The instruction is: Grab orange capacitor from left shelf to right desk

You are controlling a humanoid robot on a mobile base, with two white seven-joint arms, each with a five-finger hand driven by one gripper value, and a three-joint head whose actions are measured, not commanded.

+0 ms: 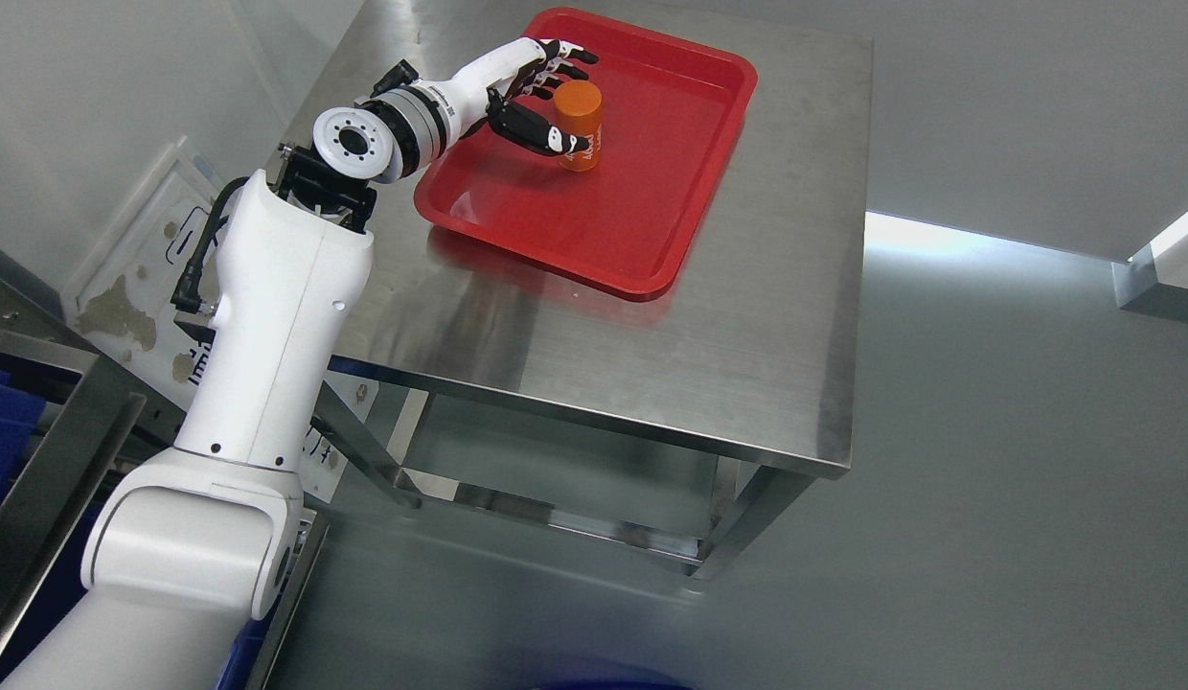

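The left robot hand (546, 96) reaches over the far left part of a red tray (651, 240) on the steel bench (747, 364). Its fingers (565, 59) curve round the orange capacitor (580, 120), thumb across its near side. Whether they press it, I cannot tell. The capacitor stands upright in the tray.

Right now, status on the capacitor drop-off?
Left hand over red plastic tray, fingers spread around orange cylindrical capacitor, contact unclear. Capacitor upright in tray on steel table. Right arm out of view. Nothing obstructing.
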